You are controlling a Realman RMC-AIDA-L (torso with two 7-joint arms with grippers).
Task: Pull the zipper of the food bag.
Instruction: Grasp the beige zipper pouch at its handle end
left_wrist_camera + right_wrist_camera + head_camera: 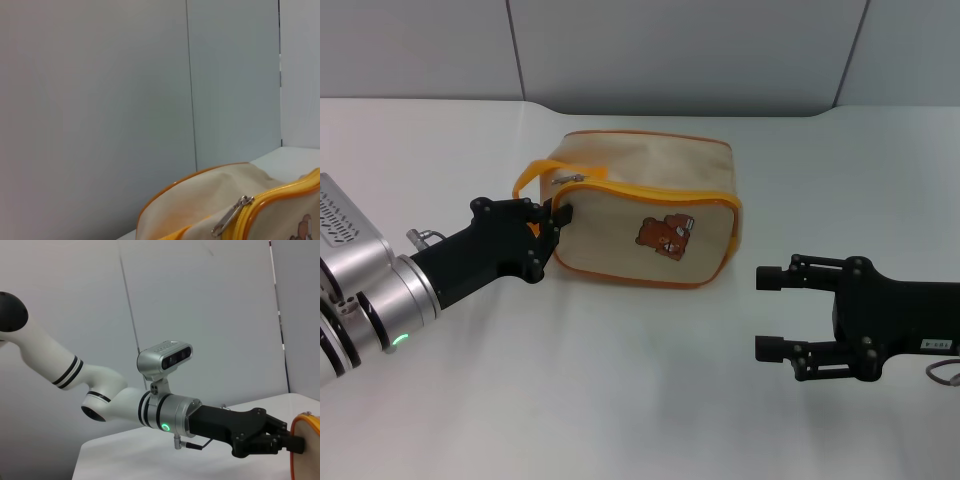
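The food bag (650, 215) lies on the white table (620, 400), bear print facing me, orange loop handle (532, 172) at its left end. The zipper (650, 193) runs along the orange-trimmed top edge, and its silvery pull tab (567, 179) sits at the left end. The pull tab also shows in the left wrist view (227, 220) on the bag (200, 200). My left gripper (560, 213) is shut on the bag's left end, just below the tab. It also shows in the right wrist view (292, 444) against the bag's edge (307, 452). My right gripper (767, 312) is open and empty, right of the bag and nearer the front.
A grey panel wall (670, 50) stands behind the table. The left arm (380, 290) reaches in over the table from the left and the right arm (910, 320) from the right.
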